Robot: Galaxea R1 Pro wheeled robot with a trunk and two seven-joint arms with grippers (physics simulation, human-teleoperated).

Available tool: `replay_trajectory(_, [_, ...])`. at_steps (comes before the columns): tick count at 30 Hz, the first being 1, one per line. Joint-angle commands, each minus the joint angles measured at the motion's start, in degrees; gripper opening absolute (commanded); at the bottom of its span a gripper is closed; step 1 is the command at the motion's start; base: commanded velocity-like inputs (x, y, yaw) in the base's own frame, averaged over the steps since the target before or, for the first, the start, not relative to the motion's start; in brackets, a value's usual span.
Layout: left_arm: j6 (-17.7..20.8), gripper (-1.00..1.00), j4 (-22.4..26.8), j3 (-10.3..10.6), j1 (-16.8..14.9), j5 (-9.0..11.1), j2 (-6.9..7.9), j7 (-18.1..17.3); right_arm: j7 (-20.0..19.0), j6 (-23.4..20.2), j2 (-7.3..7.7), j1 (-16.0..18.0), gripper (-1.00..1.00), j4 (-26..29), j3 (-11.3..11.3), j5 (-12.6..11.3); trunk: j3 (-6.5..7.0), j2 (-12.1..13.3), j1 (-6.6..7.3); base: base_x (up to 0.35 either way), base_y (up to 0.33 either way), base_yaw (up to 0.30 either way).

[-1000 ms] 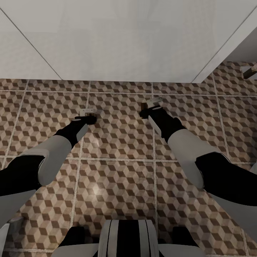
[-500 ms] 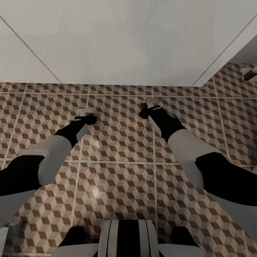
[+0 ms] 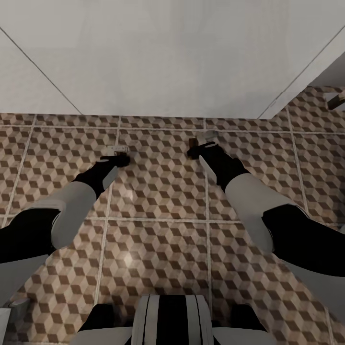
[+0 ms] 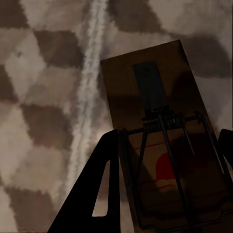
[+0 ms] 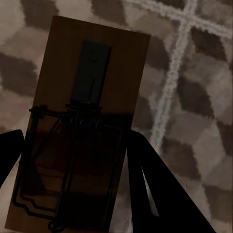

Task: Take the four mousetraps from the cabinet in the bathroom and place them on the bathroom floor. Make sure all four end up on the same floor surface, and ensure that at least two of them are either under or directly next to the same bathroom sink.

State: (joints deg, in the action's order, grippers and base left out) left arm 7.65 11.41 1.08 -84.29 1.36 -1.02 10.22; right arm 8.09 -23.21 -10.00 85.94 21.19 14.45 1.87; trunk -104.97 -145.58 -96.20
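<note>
Now | mousetrap [image 4: 167, 145] between left end effector [image 4: 167, 194] fingers | floor [image 4: 43, 97] below

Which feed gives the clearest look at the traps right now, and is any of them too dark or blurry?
Left wrist view: mousetrap sharp, red mark readable, floor tiles soft and pixelated. Right wrist view: its mousetrap is in deep shadow, metal parts barely separable. Head view: evenly lit, faint glare spot on the floor, both tools small and slightly blurred.
</note>
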Motion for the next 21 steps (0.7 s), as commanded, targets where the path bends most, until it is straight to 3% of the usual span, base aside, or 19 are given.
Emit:
replay_trajectory(1, [0.4,-1.00,0.2,0.2,0.0,0.1,-0.02,0.3,0.3,-0.3,0.00,0.0,-1.00,0.1,0.2,0.0,-0.03,0.0,-0.01,0.159,0.000,0.000])
replay_trajectory(21, [0.4,-1.00,0.3,0.2,0.0,0.0,-0.04,0.3,0.3,-0.3,0.00,0.0,-1.00,0.0,0.2,0.0,-0.03,0.0,-0.01,0.022,0.000,0.000])
